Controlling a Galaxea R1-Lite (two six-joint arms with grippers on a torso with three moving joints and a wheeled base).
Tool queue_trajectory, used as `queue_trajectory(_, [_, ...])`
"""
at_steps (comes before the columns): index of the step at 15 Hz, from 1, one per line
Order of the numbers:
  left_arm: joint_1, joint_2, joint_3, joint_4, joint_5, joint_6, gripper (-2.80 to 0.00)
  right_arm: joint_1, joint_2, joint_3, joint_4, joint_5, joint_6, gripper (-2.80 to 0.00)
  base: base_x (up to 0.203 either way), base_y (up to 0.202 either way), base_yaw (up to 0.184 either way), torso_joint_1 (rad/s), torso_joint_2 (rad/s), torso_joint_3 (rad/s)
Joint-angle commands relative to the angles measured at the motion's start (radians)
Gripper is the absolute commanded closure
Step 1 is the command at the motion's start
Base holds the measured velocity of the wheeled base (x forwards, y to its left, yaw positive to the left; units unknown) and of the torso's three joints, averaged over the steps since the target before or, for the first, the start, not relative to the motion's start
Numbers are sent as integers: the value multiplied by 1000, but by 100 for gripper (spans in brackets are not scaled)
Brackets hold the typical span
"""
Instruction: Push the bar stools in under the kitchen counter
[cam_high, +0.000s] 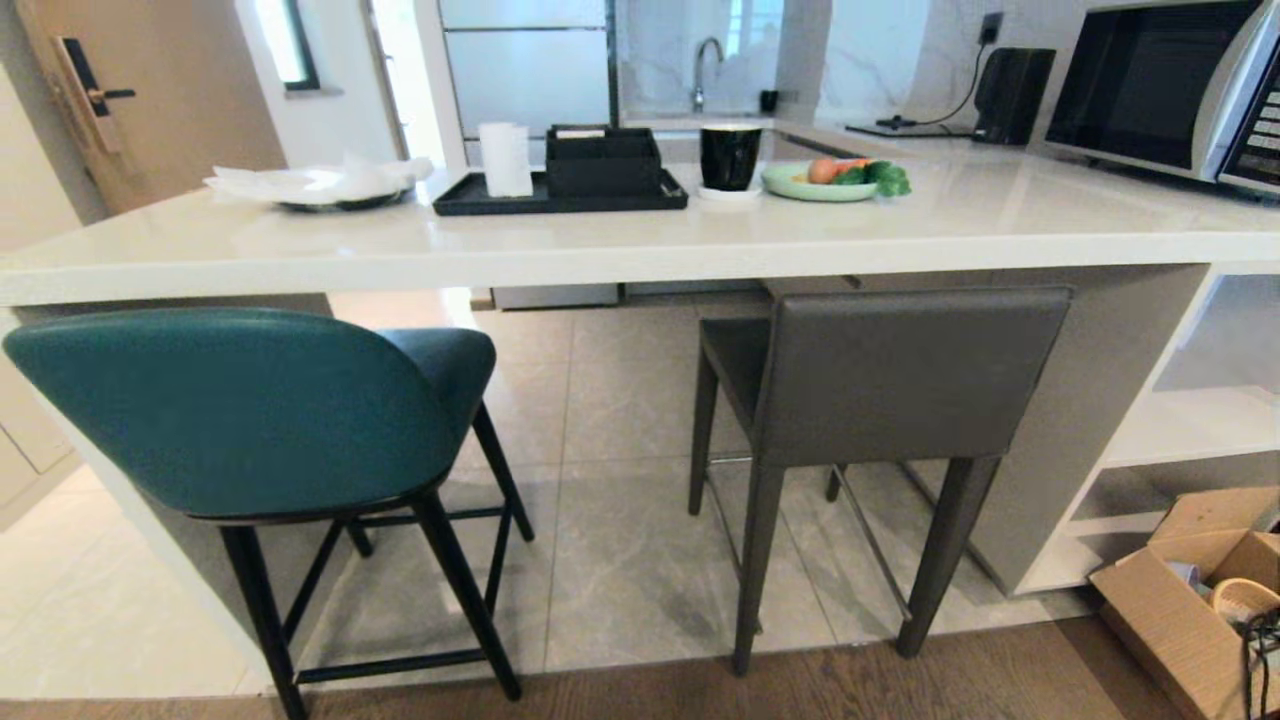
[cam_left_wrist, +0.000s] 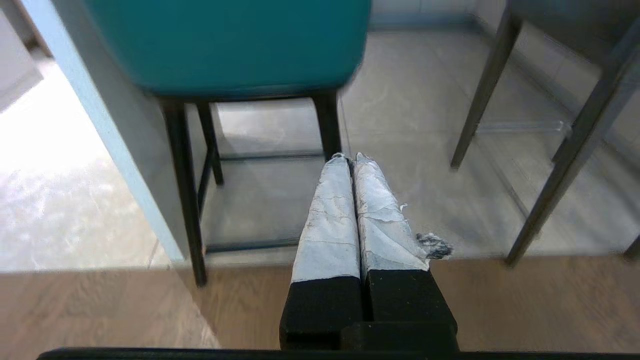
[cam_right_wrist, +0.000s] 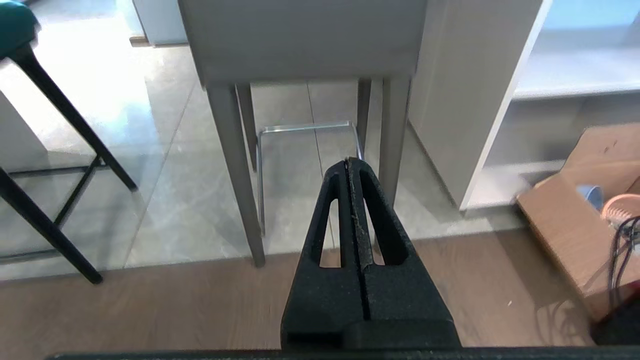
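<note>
Bar stools, two, backs protruding from beneath the counter (cam_high: 600, 250): teal stool (cam_high: 240, 410) ahead of the left hand (cam_left_wrist: 350, 157), grey stool (cam_high: 890, 370) ahead of the right hand (cam_right_wrist: 352, 161); both hands pressed together, empty, short of contact.

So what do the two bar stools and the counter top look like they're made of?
Teal stool: smooth leather-like upholstery, soft sheen, thin black legs, probably metal. Grey stool: matte grey covering, leather or vinyl, matching tapered legs. Counter top: thick glossy white slab, stone-like, showing reflections.
</note>
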Motion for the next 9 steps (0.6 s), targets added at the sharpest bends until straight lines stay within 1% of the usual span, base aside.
queue_trajectory(1, [0, 3, 0, 0, 0, 0, 0, 0, 1, 2, 0, 0, -1, 0, 0, 0, 0, 164, -535, -298])
queue_trajectory(7, [0, 3, 0, 0, 0, 0, 0, 0, 1, 2, 0, 0, -1, 0, 0, 0, 0, 179, -475, -287])
queue_trajectory(9, [0, 2, 0, 0, 0, 0, 0, 0, 1, 2, 0, 0, -1, 0, 0, 0, 0, 102, -268, -158])
